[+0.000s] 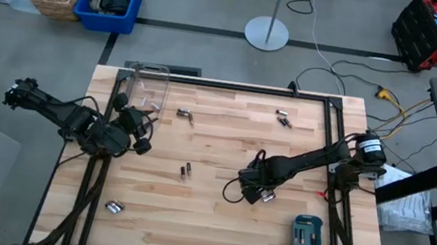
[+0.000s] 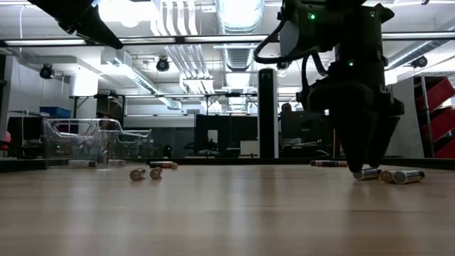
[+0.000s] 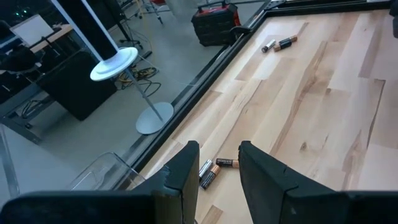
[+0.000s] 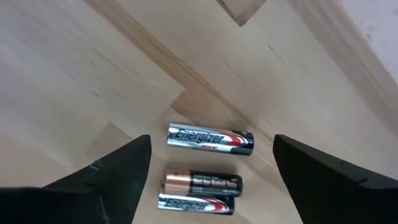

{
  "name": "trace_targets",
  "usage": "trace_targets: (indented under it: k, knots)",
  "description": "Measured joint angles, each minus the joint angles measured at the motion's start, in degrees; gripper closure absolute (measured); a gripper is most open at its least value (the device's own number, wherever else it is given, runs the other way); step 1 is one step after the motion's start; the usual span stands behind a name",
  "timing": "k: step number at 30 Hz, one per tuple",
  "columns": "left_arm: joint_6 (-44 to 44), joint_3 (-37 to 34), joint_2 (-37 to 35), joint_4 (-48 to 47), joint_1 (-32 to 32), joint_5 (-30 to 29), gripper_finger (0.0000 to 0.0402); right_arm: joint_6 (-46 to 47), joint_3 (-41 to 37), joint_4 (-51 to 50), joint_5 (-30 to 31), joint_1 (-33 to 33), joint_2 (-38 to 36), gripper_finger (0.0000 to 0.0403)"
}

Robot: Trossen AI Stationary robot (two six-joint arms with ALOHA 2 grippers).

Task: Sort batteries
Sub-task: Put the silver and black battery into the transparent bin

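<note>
- Right gripper (image 4: 208,165): fingers spread wide, low over the table, holding nothing.
- Three batteries between its fingers: a silver Energizer cell (image 4: 210,139), then a copper-topped cell (image 4: 202,183) and another silver cell (image 4: 196,204) nearer the wrist.
- Step, as judged: approach for a pick; next, settle on one cell and close without catching its neighbours.
- Left gripper (image 3: 217,171): parted, empty, waiting beside the clear plastic box (image 1: 146,85).
- Teal tray (image 1: 308,238): near the right gripper.
</note>
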Motion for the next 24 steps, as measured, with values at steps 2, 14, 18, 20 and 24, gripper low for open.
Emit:
trace_targets:
  k: [2, 14, 18, 20, 24]
  knots:
    - [0.0, 0.02, 0.02, -0.02, 0.0, 0.0, 0.0308, 0.37, -0.25, -0.12, 0.08, 0.0, 0.0, 0.007]
    - [0.0, 0.02, 0.02, -0.02, 0.0, -0.02, 0.0308, 1.87, -3.94, 5.79, 0.0, 0.01, -0.12, 0.0095]
    - [0.0, 0.02, 0.01, -0.02, 0.0, -0.04, 0.0308, 2.41, -4.58, 6.25, -0.09, 0.01, -0.22, 0.0096]
    - [0.0, 0.02, 0.02, -0.02, 0.0, -0.06, 0.0308, 2.41, -4.61, 6.31, -0.17, 0.0, -0.22, 0.0097]
    - [0.0, -0.01, 0.02, -0.02, 0.0, -0.09, 0.0308, 1.91, -4.66, 6.5, -0.19, 0.01, -0.22, 0.0105]
